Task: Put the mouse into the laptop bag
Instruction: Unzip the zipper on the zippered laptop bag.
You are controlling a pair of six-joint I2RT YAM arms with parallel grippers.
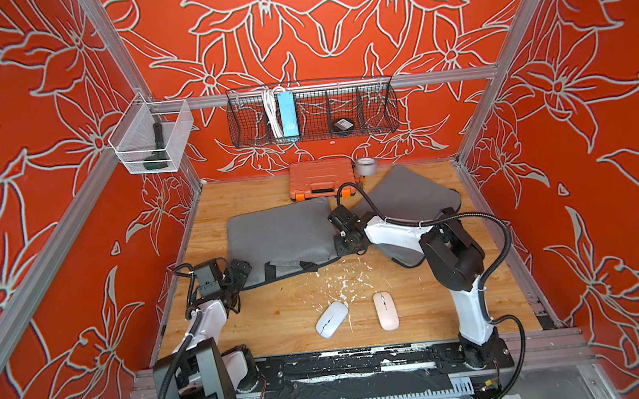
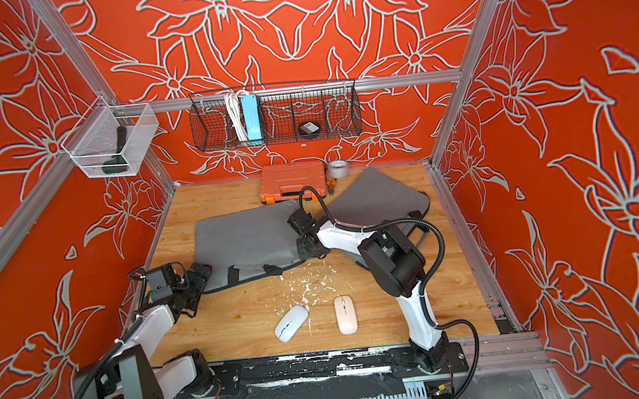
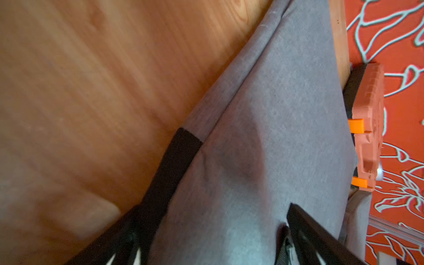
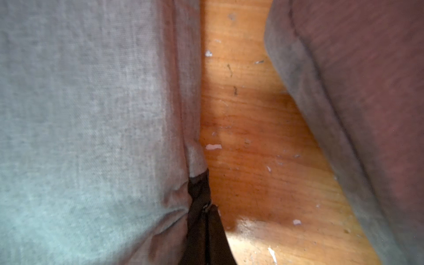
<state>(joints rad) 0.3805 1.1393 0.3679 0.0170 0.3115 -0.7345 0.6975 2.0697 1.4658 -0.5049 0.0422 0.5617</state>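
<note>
Just in front of the orange case (image 1: 318, 178), two grey laptop bags lie flat on the worktop (image 1: 281, 312): the left bag (image 1: 277, 232) and the right bag (image 1: 409, 192). Far from the case, past both bags, sit two mice, a white mouse (image 1: 332, 319) and a pink mouse (image 1: 385, 311), side by side and not touching. No mouse is in a bag yet, so I think the job has only just begun. Both arms are at the left bag's edge away from the case, one at each corner. The left jaws are spread wide over the cloth and hold nothing. The right jaws are pressed together; I cannot tell if they pinch a bit of cloth. A mouse must be picked up and slipped inside. I count two arms, one case and one roll of tape (image 1: 366, 166) right beside the case.
</note>
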